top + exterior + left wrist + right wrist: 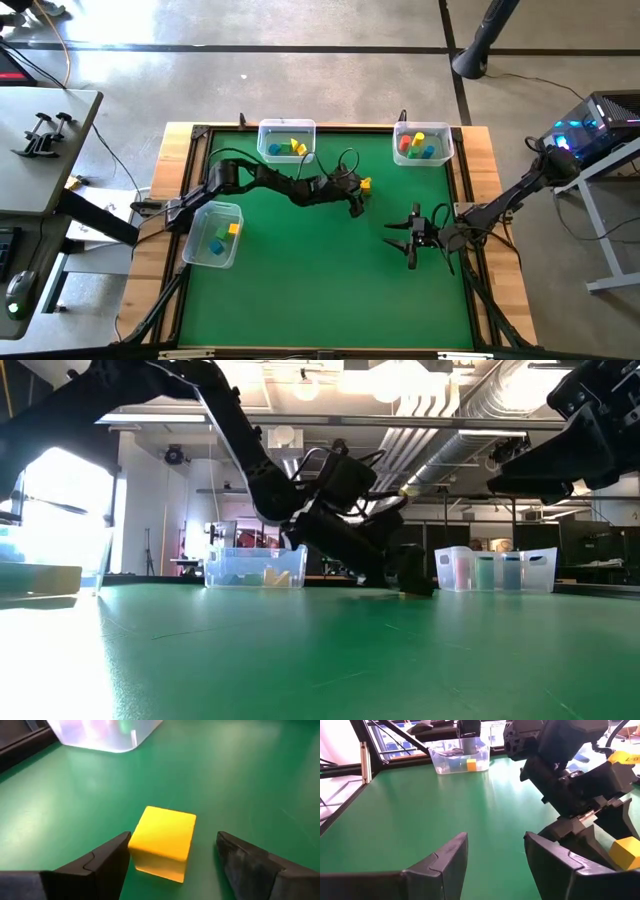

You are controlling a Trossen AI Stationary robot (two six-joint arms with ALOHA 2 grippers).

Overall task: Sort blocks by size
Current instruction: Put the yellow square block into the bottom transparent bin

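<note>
A yellow cube block [162,842] rests flat on the green mat [320,290], right of the table's middle and toward the far edge [366,184]. My left gripper [174,839] is open and low over the mat, one finger on each side of this cube [362,192]. In the low view the left gripper [400,575] hides the cube. My right gripper [412,238] waits open above the mat near the right edge, nothing between its fingers [495,865]. It looks across at the left gripper and the cube [626,852]. My left gripper's fingers stand on either side of the yellow cube. One fingertip [122,851] is right beside the cube's side face [137,845]. Whether it touches that face I cannot tell. The other finger [235,852] stands clear of the cube, which sits flat on the mat.
Three clear bins hold blocks: one at the far edge left of centre [287,140], one at the far right [422,143], one by the left edge [214,234]. The mat's near half lies open. A wooden frame [480,200] borders the mat.
</note>
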